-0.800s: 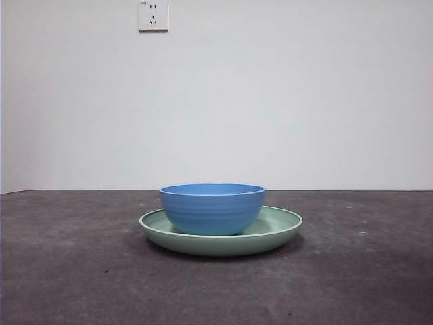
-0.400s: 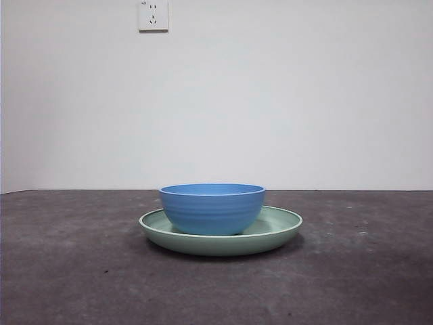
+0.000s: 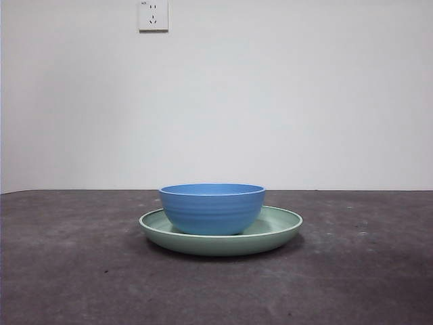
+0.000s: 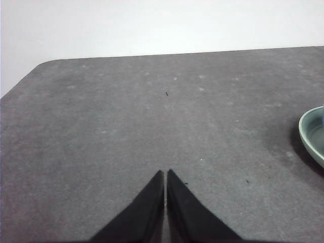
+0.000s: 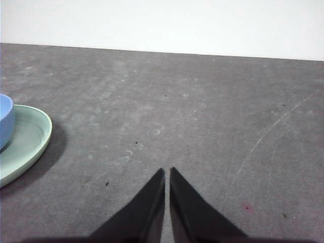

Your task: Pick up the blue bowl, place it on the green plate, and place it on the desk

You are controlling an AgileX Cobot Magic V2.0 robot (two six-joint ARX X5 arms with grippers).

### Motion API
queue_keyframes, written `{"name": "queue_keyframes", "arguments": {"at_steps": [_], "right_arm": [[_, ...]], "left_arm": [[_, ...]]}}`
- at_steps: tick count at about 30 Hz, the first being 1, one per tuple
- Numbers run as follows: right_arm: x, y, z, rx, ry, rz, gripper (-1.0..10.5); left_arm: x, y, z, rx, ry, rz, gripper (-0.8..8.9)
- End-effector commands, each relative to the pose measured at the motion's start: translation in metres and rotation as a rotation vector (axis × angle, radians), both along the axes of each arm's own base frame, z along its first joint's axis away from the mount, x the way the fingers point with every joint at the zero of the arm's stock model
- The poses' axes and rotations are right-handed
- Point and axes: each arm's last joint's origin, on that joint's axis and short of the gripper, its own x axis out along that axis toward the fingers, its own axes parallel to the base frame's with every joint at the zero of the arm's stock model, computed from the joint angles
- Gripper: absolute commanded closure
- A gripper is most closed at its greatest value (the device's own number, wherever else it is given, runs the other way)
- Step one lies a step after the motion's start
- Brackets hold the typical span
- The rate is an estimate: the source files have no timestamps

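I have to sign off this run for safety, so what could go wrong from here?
The blue bowl sits inside the green plate, so lifting it by the rim might drag or tip the plate. The bowl stands off-centre on the plate, toward one side, so a jaw may strike the plate's raised rim. Both the left gripper and right gripper are shut and must open first.

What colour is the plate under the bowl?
Pale sage green; the green plate shows best in the front view, beneath the blue bowl.

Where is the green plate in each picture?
Front view: the green plate sits at centre on the desk, under the blue bowl.
Left wrist view: only its rim shows at one edge.
Right wrist view: half shows beside the bowl.
Shared landmark: the desk's far edge.
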Motion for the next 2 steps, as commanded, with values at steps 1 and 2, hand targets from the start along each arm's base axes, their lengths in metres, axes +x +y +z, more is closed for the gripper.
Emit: {"name": "queue_keyframes", "arguments": {"at_steps": [1, 2], "right_arm": [[0.0002, -0.0002, -0.0012, 0.01, 0.003, -0.006, 9.4], [0.0002, -0.0002, -0.0012, 0.01, 0.003, -0.006, 9.4]], "left_arm": [[0.0008, 0.0001, -0.0076, -0.006, 0.027, 0.003, 8.04], [0.0008, 0.0001, -0.0076, -0.006, 0.027, 0.003, 8.04]]}}
